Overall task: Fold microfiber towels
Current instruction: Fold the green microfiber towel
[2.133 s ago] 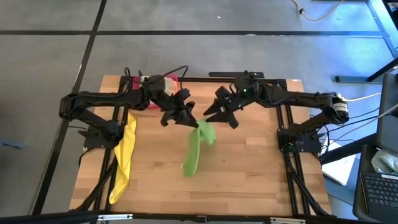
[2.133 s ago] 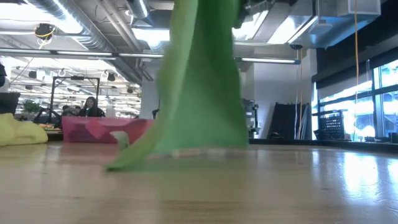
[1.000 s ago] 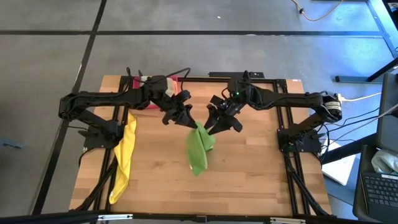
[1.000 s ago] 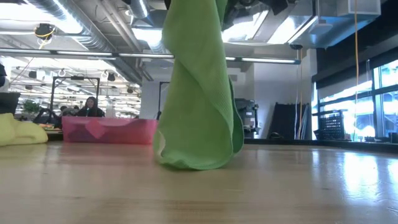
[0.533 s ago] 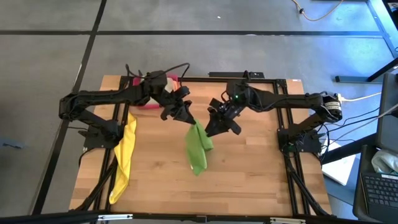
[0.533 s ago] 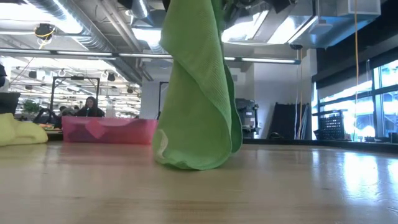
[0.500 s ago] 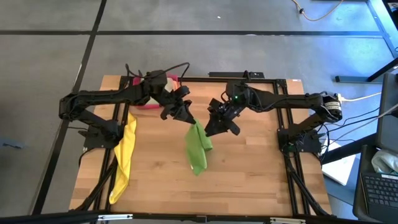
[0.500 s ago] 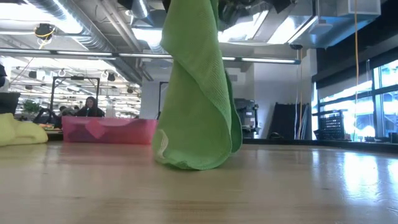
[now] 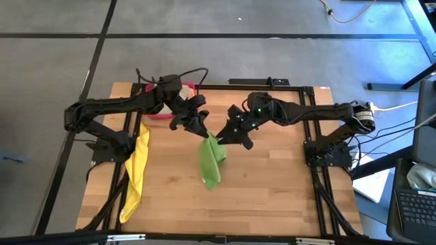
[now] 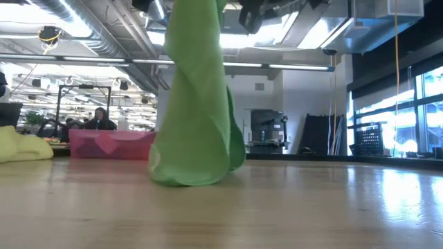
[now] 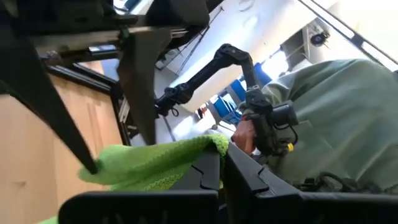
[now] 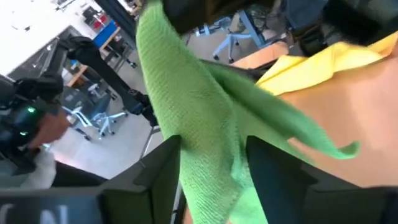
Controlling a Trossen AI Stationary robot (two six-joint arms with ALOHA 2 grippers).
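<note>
Overhead, left gripper [image 9: 201,131] pinches hanging green towel [image 9: 210,160]; right gripper [image 9: 231,136] spread around it; yellow towel [image 9: 135,170] and pink tray [image 10: 118,144] apart.

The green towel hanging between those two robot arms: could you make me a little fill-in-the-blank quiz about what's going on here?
1. The bright green towel hangs from the left gripper, and its lower end touches the ____.
2. The towel draped over the table's left edge is ____ in colour.
3. The right gripper's two fingers stand on either side of the ____ towel.
4. The pink tray sits at the table's ____ left corner.

Missing words: table; yellow; green; far
</note>
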